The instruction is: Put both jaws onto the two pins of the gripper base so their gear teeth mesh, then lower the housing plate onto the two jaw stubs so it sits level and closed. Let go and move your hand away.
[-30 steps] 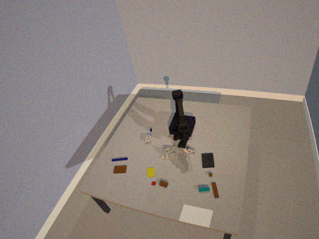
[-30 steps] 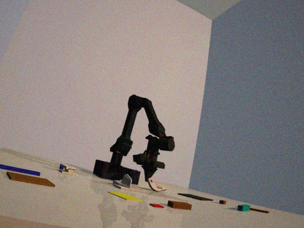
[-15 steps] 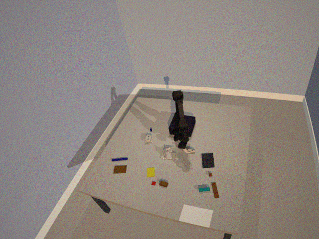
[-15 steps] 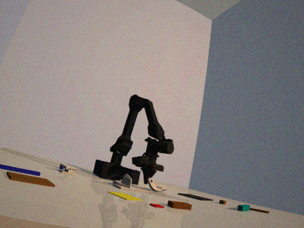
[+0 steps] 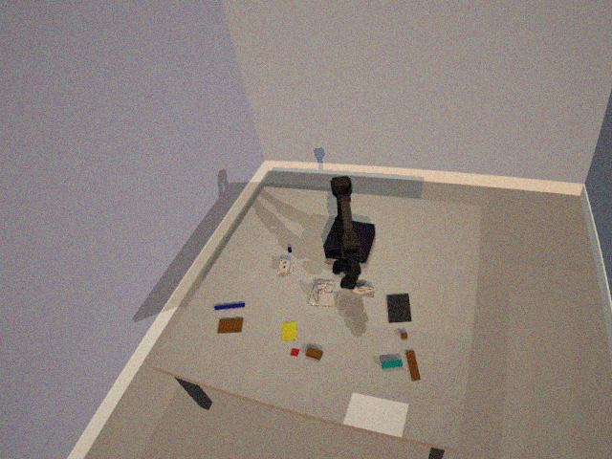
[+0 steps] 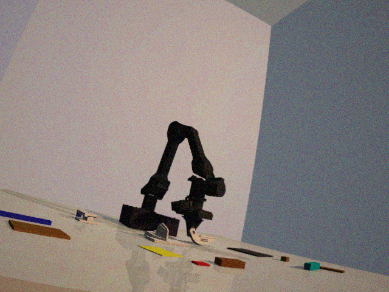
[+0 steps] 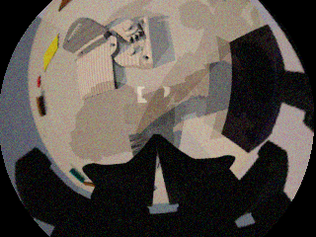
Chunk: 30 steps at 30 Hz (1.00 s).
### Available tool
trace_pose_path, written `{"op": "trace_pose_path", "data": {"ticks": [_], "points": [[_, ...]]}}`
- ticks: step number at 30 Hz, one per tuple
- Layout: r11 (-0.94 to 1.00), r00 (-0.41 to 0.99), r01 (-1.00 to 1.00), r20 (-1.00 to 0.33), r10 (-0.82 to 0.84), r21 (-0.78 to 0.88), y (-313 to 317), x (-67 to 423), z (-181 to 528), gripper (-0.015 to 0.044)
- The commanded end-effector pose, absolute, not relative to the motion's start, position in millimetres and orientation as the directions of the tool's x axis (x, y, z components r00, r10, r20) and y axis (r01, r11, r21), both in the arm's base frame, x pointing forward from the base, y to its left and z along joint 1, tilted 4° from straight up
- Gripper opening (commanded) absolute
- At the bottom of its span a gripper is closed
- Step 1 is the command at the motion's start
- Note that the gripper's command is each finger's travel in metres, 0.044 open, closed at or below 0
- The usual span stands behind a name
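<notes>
My gripper (image 5: 348, 286) (image 6: 189, 234) (image 7: 156, 136) is shut, with its fingertips low beside the loose pale jaw (image 5: 364, 290) (image 6: 202, 239). I see nothing between the fingers, and they hide most of that jaw in the wrist view. The gripper base (image 5: 316, 304) (image 7: 96, 71) lies to the left of my gripper in the top view. Another jaw (image 6: 162, 231) (image 7: 85, 36) is at the base, one part of it upright; whether it sits on a pin I cannot tell. The pale housing plate (image 5: 285, 266) (image 6: 87, 217) lies apart, farther left.
A yellow tile (image 5: 289, 331) (image 6: 160, 250), a red tile (image 5: 295, 352) and a brown block (image 5: 314, 352) lie towards the front. A dark plate (image 5: 399, 307) and a teal block (image 5: 391, 363) lie right. A blue bar (image 5: 229, 306) and a brown board (image 5: 229, 324) lie left.
</notes>
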<state>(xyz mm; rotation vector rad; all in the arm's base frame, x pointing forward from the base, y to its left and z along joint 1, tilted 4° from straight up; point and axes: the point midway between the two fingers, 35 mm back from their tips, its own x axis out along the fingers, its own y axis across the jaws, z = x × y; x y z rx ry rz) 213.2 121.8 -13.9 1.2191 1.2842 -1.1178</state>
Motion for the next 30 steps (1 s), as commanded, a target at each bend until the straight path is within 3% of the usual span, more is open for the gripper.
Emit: {"op": "trace_pose_path", "data": {"ticks": [1,26,30], "points": [[0.07,0.0,0.998,-0.997,0.073,0.005,122.6,220.3,-15.3,0.0],[0.07,0.003,0.998,-0.997,0.073,0.008,124.1,255.1,-14.3,0.0],[0.066,0.008,0.998,-0.997,0.072,0.013,121.4,253.7,24.0,0.0]]}}
